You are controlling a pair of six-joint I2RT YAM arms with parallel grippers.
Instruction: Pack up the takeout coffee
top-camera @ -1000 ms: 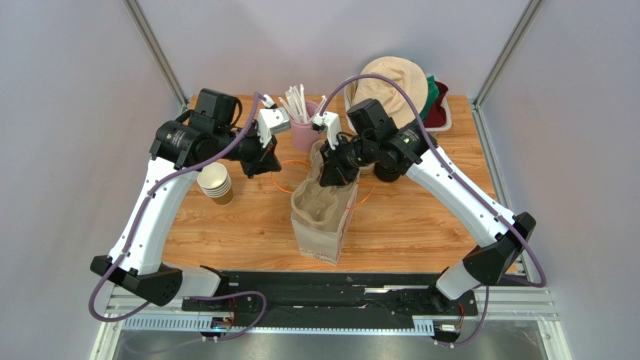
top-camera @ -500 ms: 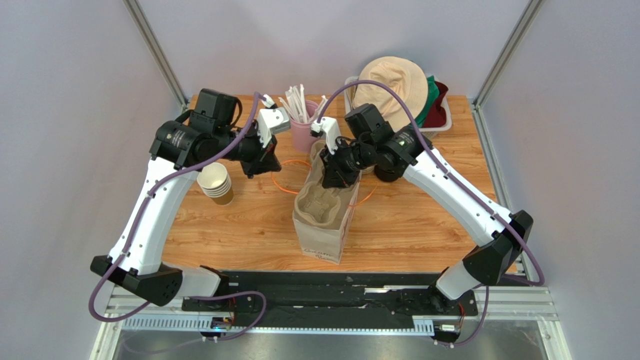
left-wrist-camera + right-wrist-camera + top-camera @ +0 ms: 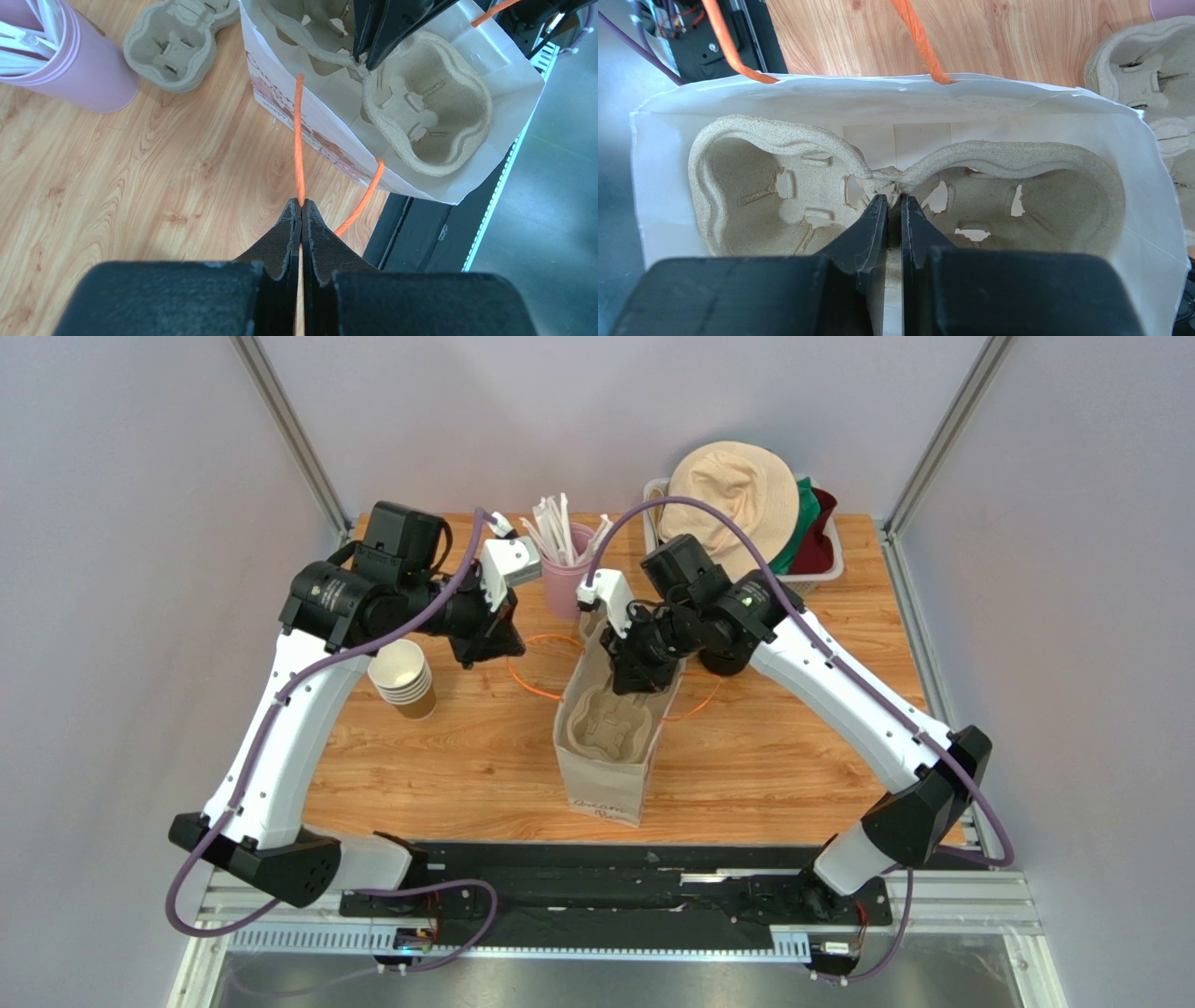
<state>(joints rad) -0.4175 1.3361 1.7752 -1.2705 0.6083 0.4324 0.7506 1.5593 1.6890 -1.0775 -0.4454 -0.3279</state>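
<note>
Left wrist: left hand (image 3: 302, 204) clamps the orange handle (image 3: 299, 140). Right wrist: right hand (image 3: 892, 199) pinches the pulp cup tray (image 3: 1018, 166) inside the white bag (image 3: 892, 98).

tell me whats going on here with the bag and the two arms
The left end effector is shut on the orange handle of the paper bag, holding it taut. The right end effector reaches down into the bag, pinching the middle ridge of a pulp cup carrier that sits inside. The carrier's wells are empty. A second carrier and a stack of lidless cups sit on the table.
</note>
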